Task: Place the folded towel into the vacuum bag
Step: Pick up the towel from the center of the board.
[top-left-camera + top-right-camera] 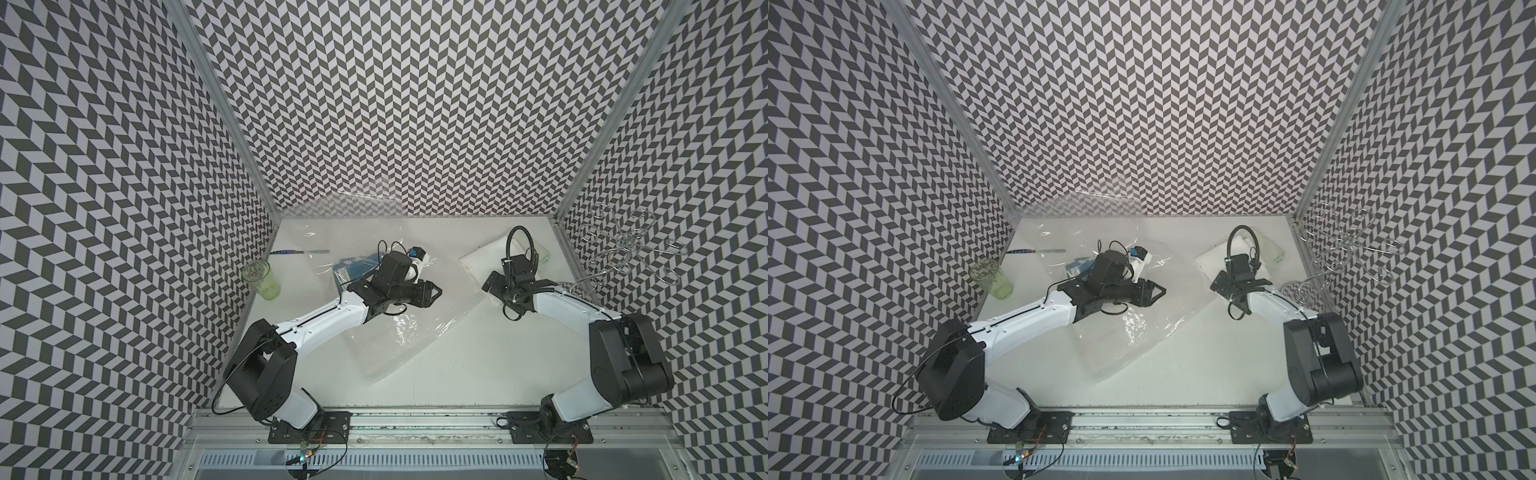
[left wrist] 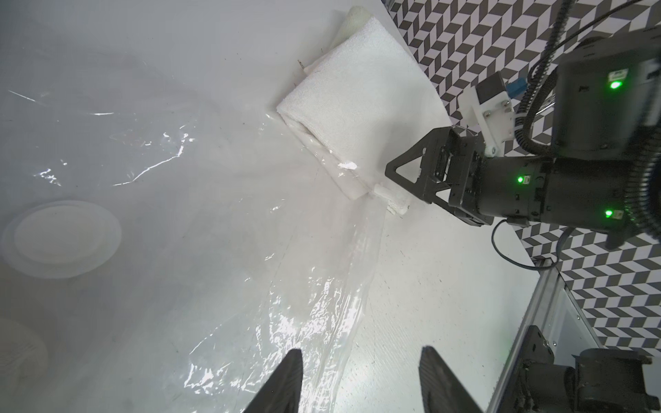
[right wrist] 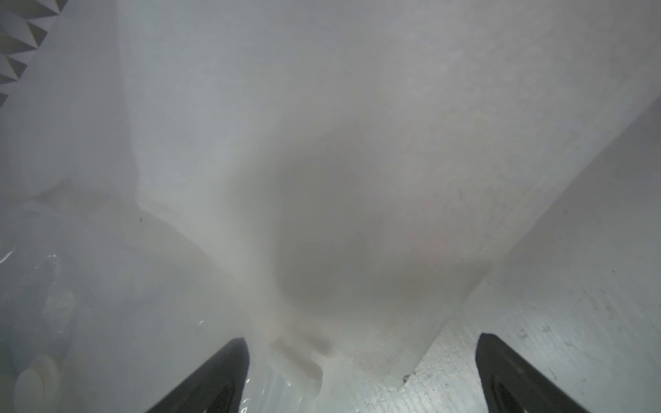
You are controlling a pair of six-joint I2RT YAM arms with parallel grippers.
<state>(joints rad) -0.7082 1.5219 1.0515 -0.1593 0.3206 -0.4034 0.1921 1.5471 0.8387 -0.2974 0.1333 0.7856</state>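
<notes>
Vacuum bag lies flat on the counter under the left gripper, jaws apart and empty. Folded towel rests at the bag's mouth, apparently not yet inside. Right gripper is at the towel's edge, jaws spread wide.

Green plastic cup stands upright at the table's left edge, close to the zigzag-patterned wall. Just behind it, a slim dark pen-like stick lies flat. Toward the middle, a blue packet lies partly hidden. Over on the right edge, a wire rack of loops rises against the wall.
</notes>
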